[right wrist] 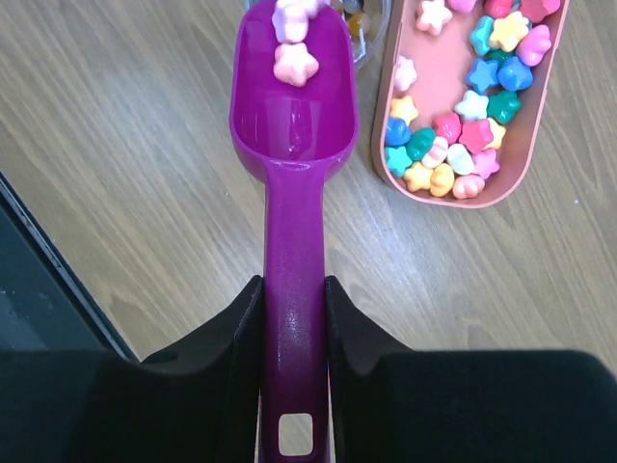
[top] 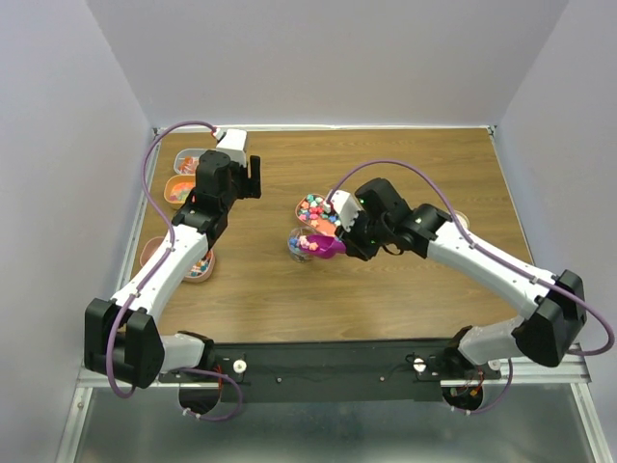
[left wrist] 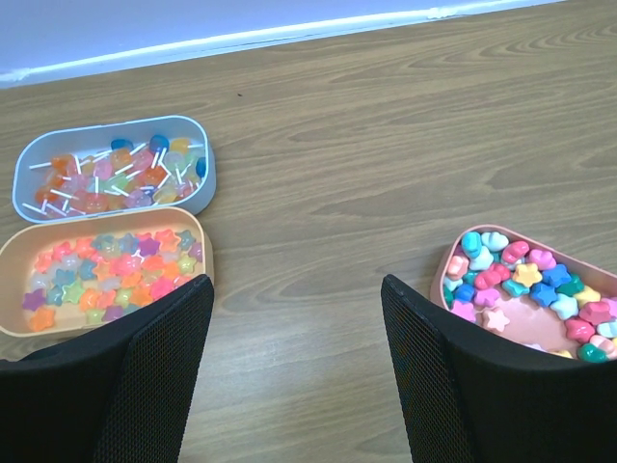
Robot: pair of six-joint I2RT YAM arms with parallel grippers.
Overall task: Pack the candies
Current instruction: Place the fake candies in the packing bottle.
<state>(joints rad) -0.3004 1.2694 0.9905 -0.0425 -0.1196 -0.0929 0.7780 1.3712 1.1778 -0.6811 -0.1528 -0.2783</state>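
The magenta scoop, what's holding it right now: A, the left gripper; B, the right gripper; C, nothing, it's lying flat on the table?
B: the right gripper is clamped on the handle of the magenta scoop, while the left gripper is open and empty.

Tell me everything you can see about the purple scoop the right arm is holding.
The scoop is glossy magenta plastic, with a deep rounded bowl and a long flat handle ending in a square hole. The right gripper clamps the handle from both sides. Its bowl reaches a clear cup, beside the pink tray. A few pale star candies sit near its tip.
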